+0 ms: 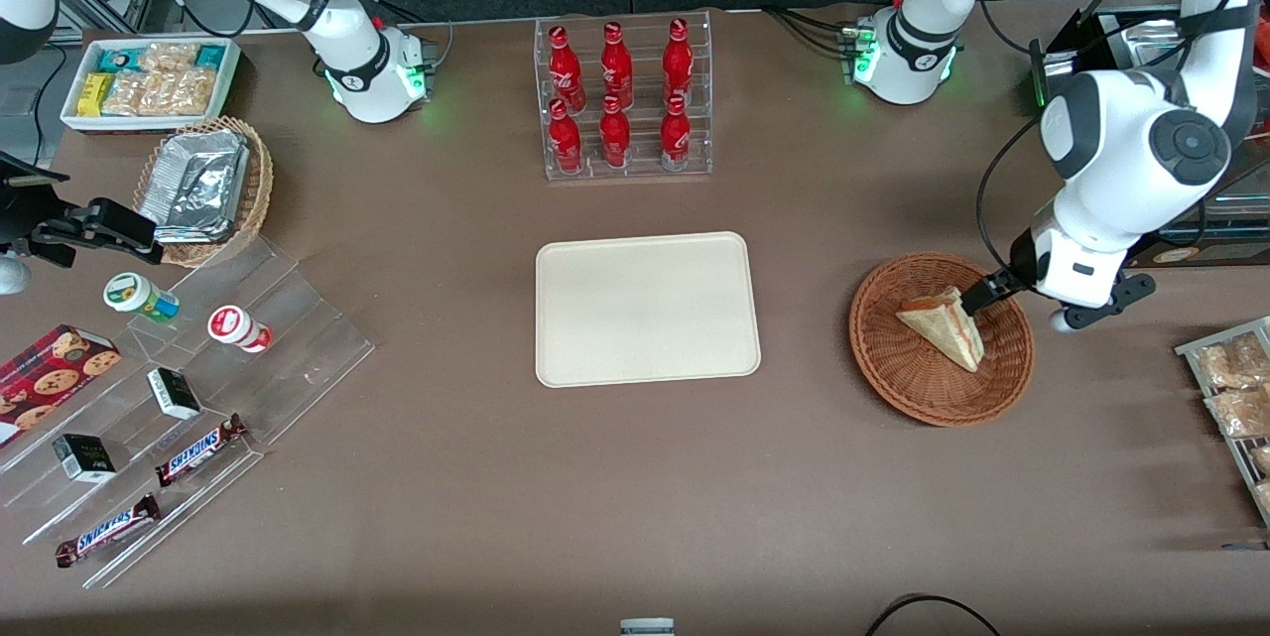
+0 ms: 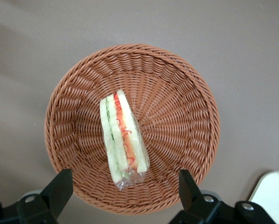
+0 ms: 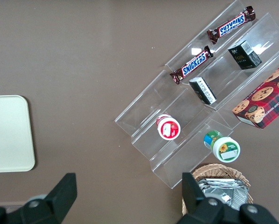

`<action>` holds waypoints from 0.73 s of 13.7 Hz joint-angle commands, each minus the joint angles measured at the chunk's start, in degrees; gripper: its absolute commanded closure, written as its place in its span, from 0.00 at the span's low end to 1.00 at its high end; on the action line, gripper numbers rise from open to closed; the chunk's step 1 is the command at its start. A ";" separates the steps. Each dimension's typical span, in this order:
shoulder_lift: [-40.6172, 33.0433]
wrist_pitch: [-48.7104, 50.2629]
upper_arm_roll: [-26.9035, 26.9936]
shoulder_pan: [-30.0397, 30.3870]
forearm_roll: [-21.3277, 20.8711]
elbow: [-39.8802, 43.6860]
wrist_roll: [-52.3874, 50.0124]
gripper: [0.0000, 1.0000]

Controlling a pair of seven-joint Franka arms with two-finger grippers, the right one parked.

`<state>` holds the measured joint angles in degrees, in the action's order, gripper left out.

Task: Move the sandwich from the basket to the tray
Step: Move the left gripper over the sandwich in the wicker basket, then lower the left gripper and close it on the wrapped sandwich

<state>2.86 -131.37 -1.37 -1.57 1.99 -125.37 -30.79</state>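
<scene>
The sandwich [image 1: 943, 326], a wrapped pale bread wedge with a red-orange filling, lies in the round brown wicker basket [image 1: 893, 380] toward the working arm's end of the table. My left gripper [image 1: 979, 299] hangs well above the basket, over the edge farther from the front camera. In the left wrist view the gripper [image 2: 124, 189] is open, its two black fingers [image 2: 60, 190] wide apart with nothing between them, above the sandwich's [image 2: 123, 135] narrow end and the basket's rim [image 2: 64, 88]. The cream tray [image 1: 645, 309] lies flat at the table's middle, beside the basket.
A clear rack of red bottles [image 1: 623, 100] stands farther from the front camera than the tray. Toward the parked arm's end are a paler basket of foil packs [image 1: 203, 188], a white snack bin [image 1: 149, 80] and clear steps [image 1: 198, 398] with snacks. Packet racks [image 1: 1230, 398] lie near the basket.
</scene>
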 commanded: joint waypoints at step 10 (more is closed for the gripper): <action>7.94 -4.86 -1.62 0.16 -0.24 -1.02 -17.71 0.00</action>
<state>10.42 -135.25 -2.66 -1.60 1.99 -125.78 -46.18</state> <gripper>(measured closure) 0.000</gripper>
